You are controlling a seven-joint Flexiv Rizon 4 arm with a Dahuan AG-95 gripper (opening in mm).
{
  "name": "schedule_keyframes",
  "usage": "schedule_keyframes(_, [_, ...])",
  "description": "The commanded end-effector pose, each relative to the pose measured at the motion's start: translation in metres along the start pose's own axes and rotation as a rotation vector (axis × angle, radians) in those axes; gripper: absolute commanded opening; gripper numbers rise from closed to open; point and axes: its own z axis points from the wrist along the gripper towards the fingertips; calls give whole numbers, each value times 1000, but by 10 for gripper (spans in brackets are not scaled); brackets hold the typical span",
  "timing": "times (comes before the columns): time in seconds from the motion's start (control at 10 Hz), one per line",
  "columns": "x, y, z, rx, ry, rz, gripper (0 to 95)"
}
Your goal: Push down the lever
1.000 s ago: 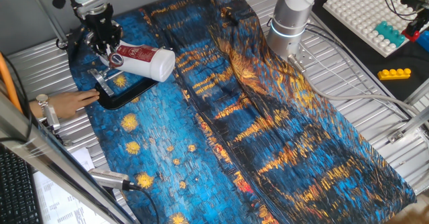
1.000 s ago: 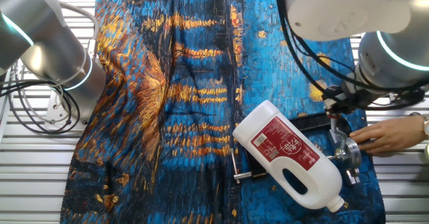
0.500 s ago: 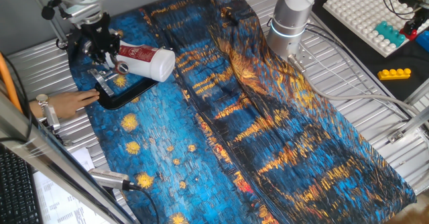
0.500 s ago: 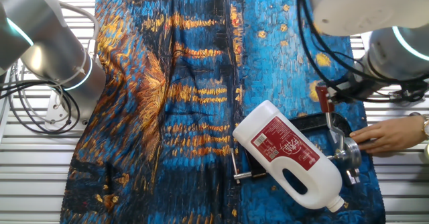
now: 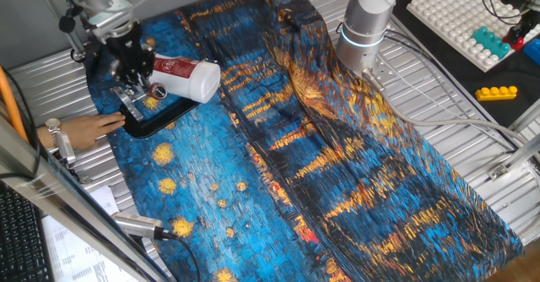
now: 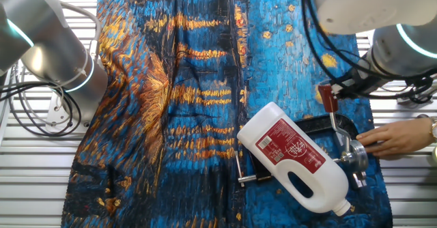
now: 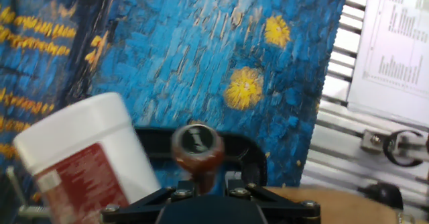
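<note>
My gripper (image 5: 133,73) is pushing the lever (image 6: 334,119); whether its fingers are spread or closed, I cannot tell. The lever is rising tilted from the black-based clamp (image 6: 321,129), its red-brown tip (image 7: 196,145) pointing toward my hand camera. The white bottle with a red label (image 6: 292,156) is lying on its side across the clamp. A person's hand (image 6: 396,136) is touching the clamp opposite the bottle.
</note>
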Motion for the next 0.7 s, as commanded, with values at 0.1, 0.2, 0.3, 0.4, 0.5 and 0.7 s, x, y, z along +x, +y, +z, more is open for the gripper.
schedule_keyframes(0.1, [-3,7,6,-25,-12,-15,0])
schedule_keyframes(0.2, [-2,11,5,-24,-9,-36,190])
schedule_keyframes(0.3, [-2,12,3,-28,-3,-46,190])
schedule_keyframes(0.4, [-2,12,2,-29,1,-49,190])
schedule_keyframes(0.5, [-3,12,3,-31,0,-50,190])
schedule_keyframes(0.7, [-7,11,6,-28,-10,-36,190])
